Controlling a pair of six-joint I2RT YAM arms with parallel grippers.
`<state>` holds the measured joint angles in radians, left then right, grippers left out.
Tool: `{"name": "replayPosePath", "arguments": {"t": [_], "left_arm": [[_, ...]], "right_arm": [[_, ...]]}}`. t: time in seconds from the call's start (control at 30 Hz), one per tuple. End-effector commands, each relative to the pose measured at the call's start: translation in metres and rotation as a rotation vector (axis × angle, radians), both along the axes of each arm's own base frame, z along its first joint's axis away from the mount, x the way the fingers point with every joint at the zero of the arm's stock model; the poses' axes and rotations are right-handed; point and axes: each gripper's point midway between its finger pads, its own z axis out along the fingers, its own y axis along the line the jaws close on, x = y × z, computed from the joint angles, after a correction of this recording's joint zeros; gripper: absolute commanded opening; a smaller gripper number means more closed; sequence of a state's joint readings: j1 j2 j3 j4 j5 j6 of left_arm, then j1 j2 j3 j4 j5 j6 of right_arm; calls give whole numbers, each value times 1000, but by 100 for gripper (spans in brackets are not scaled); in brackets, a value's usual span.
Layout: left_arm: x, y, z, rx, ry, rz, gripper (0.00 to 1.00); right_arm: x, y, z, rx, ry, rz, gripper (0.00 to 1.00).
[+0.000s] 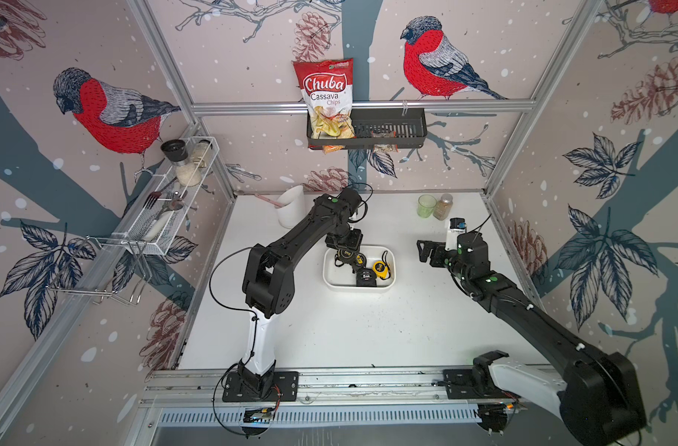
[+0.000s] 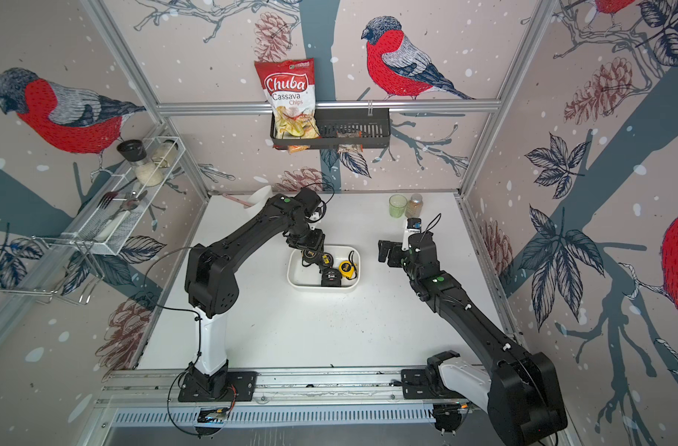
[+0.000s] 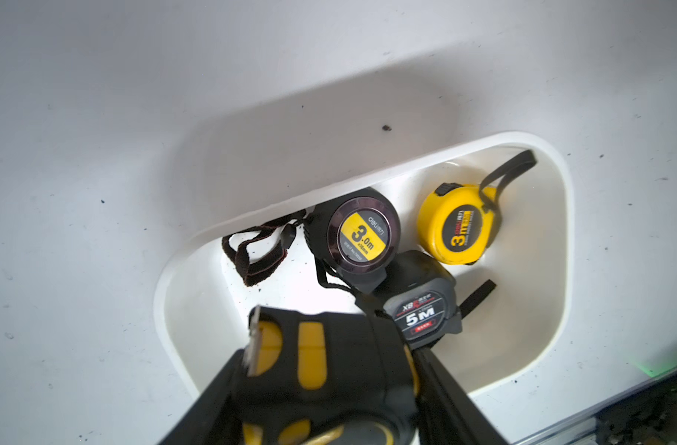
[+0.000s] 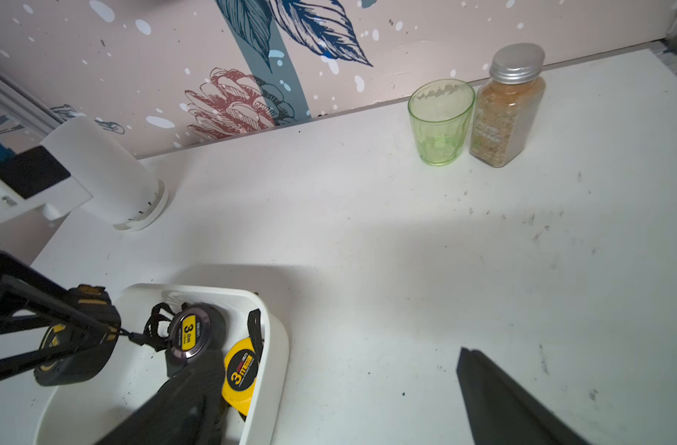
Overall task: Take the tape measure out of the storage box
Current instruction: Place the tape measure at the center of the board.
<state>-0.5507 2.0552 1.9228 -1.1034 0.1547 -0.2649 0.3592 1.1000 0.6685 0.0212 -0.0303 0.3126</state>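
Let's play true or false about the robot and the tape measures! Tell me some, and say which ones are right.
1. The left gripper grips a black-and-yellow tape. True.
2. The right gripper holds the yellow tape. False: it is open and empty; the yellow tape lies in the box.
3. A 5M tape lies in the box. True.
4. The green glass stands in the box. False: it stands on the table beside the spice jar.
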Motion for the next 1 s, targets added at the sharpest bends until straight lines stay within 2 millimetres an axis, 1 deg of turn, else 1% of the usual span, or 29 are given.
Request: {"name": "replayPosePath", "arguments": {"t": [0.0, 0.1, 0.23, 0.43, 0.53, 0.67, 0.8, 0.97], "left_arm": [[-1, -12, 21, -83, 10, 39, 23], [4, -18, 34, -110, 3, 64, 23], [8, -24, 47, -146, 0, 92, 25], [9, -37, 58, -221, 23, 139, 27], [9, -47, 67, -278, 29, 165, 28], [9, -63, 77, -364, 46, 201, 28], [10, -77, 91, -455, 52, 245, 28], [8, -97, 103, -530, 59, 276, 28]], "right_arm": [[-10, 20, -4, 60, 44, 111, 100], [-17, 33, -3, 111, 62, 178, 100], [-22, 42, 3, 168, 55, 223, 100], [-24, 58, 20, 276, 18, 287, 100], [-25, 68, 28, 314, -16, 313, 100], [-26, 86, 30, 345, -22, 363, 100], [-28, 103, 37, 374, -42, 397, 100], [-31, 114, 48, 386, -67, 413, 100]]}}
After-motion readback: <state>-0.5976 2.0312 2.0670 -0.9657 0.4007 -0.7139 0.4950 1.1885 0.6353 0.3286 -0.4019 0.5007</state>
